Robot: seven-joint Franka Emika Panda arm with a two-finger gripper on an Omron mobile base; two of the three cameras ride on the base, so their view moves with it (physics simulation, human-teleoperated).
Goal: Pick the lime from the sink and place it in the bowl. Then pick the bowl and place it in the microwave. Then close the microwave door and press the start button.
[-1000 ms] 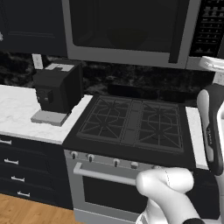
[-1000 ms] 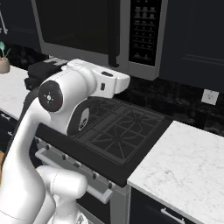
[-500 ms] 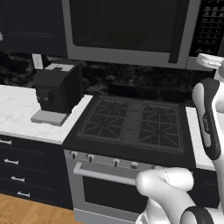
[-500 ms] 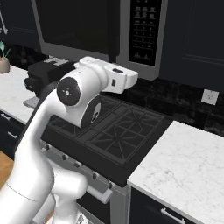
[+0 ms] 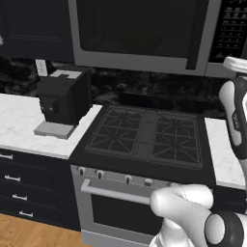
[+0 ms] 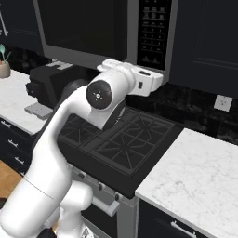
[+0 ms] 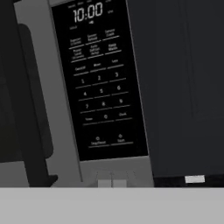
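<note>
The gripper (image 7: 111,183) sits at the bottom centre of the hand view, its two tips pressed together with nothing between them, aimed up at the microwave (image 5: 144,34). Just beyond the tips rises the dark button panel (image 7: 98,78), with the start key probably among the small keys in its lowest row. The main risk, as I judge it, is a miss: those keys sit close together, so a slightly off approach could hit the neighbouring key or the grey frame below.

Farther up, the microwave door (image 5: 137,31) stands shut across the upper middle of the left base view. Behind its dark glass a faint rounded shape may be the bowl; I cannot tell, and the lime cannot be made out. The coffee machine (image 5: 62,99) sits at left.
</note>
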